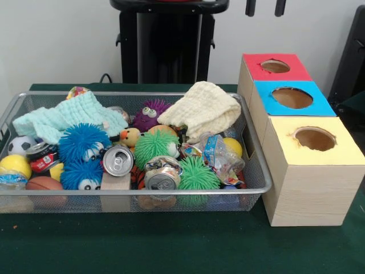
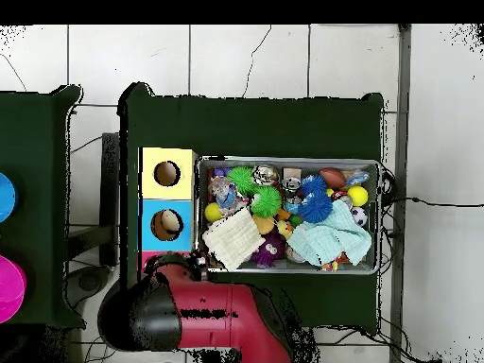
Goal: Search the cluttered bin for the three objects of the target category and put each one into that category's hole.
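Two black fingers (image 1: 265, 7) hung into the top right of the front view, apart from each other with nothing between them, released; everything above their tips was cut off by the frame edge. In the overhead view the red and black arm (image 2: 222, 317) filled the lower centre and covered most of the red-topped box, so the fingers themselves could not be made out there.

Three pale wood-grain boxes stood in a row at the right of the front view, each with one round hole: the red-topped box's hole (image 1: 275, 66) farthest up, then the blue-topped box (image 1: 292, 97), then the yellow-topped box (image 1: 314, 138).

The wide silver wire-mesh basket (image 1: 254, 149) sat on the dark green counter (image 1: 182, 245), filling the left and centre. In it showed one small yellow duck toy with an orange beak (image 1: 129, 137), half buried near the middle, and a strip of orange black-striped tiger toy (image 1: 137, 177), mostly hidden under cans. A third soft animal could not be picked out. Two crushed metal cans (image 1: 118, 160) showed their tops, besides two blue, two green and one purple spiky puff ball (image 1: 149, 113), and two folded cloths, one mint (image 1: 74, 118) and one cream (image 1: 202, 109).
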Tool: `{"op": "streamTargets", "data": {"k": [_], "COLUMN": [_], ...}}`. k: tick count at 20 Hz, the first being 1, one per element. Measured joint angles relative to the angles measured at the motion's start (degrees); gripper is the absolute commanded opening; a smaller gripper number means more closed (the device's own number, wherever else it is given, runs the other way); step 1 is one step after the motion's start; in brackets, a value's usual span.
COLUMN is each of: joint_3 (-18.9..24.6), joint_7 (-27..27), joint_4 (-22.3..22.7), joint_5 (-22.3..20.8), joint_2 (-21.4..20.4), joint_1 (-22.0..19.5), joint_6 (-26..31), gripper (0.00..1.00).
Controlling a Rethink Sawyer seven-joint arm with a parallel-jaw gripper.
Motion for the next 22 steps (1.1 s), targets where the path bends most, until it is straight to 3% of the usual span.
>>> {"op": "streamTargets", "data": {"k": [9,22], "joint_3": [0.0,0.5], "joint_7": [0.0,0.0], "joint_4": [-7.0,-14.2], "joint_5": [-1.3,-6.6], "joint_2": [3.4,8.7], "joint_1": [-2.9,-10.9], "joint_6": [0.0,0.0], "gripper": [1.0,1.0]}}
